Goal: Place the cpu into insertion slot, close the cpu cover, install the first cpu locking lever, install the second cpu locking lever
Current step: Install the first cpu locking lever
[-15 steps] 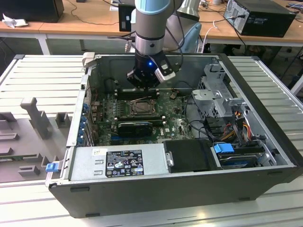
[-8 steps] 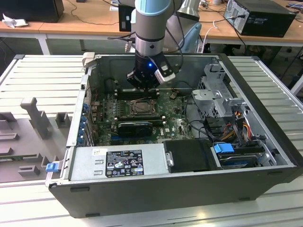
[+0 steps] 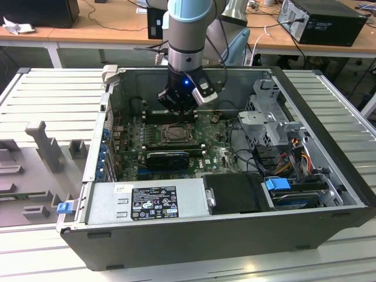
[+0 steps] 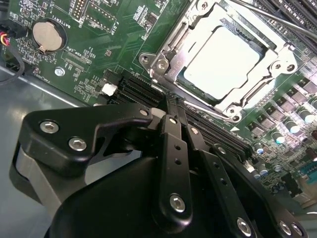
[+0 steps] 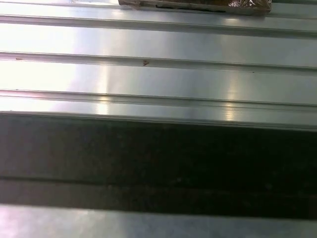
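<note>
The cpu (image 4: pixel 225 57) lies flat in the insertion slot (image 4: pixel 184 78), its pale face showing through the window of the cpu cover (image 4: pixel 257 87), which appears folded down over it. Placement and cover closing thus look done; the work in hand is judged to be the locking levers. A thin lever rod (image 4: pixel 270 17) runs along the socket's far edge, and whether it is latched cannot be told. Any lever move calls for a fine, narrow contact.

The claw (image 4: pixel 171 106) hovers just beside the socket, fingers together and holding nothing. In the exterior view the arm (image 3: pixel 187 35) stands upright over the open computer case (image 3: pixel 329 176), wrist pointing down, on the ribbed worktop (image 3: pixel 41 94).
</note>
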